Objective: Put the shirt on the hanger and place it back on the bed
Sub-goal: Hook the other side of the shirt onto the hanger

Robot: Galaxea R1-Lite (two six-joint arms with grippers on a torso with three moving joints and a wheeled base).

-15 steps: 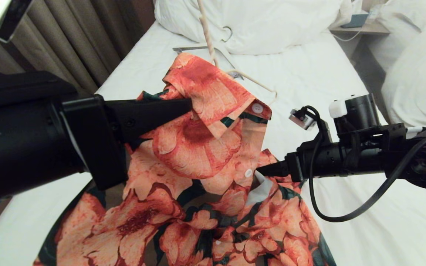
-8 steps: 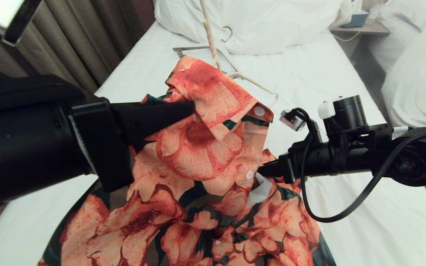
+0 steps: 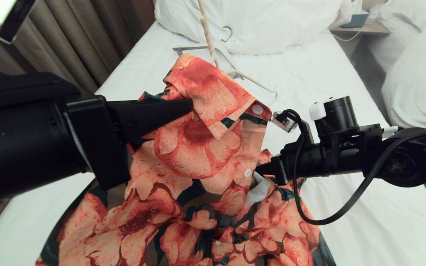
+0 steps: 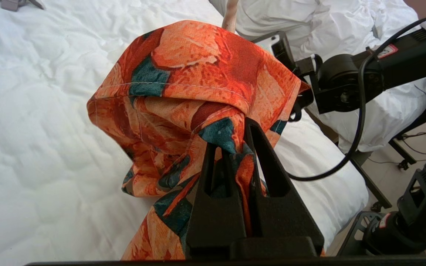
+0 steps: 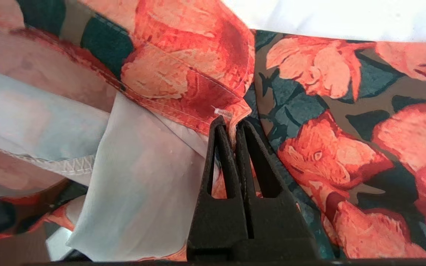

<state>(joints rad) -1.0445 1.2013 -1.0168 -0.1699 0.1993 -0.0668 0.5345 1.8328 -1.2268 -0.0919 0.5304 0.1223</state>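
The left claw (image 3: 190, 104) is clenched on a bunched fold of the shirt (image 3: 198, 155) just under the collar, holding the upper part of the garment raised above the bed (image 3: 309, 74). In the left wrist view the fabric is wedged between the two black fingers (image 4: 213, 162), and the collar drapes over them like a hood. The right claw (image 5: 230, 123) is clamped on the stitched edge of the front placket, at a buttonhole; in the head view its tip is buried in the folds at the shirt's right side, but the rest of its black fingers, the wrist and its cable show. The shirt's lower half spreads toward the near edge and is cut off there. The hanger (image 3: 252, 79) is mostly hidden behind the collar: one thin cream arm slopes out to the right over the sheet, and a pale stem rises past the top of the picture. Whether the hanger sits inside the shirt's shoulders cannot be made out. A second hanger (image 3: 198, 48) lies farther off, near the pillow (image 3: 264, 22).
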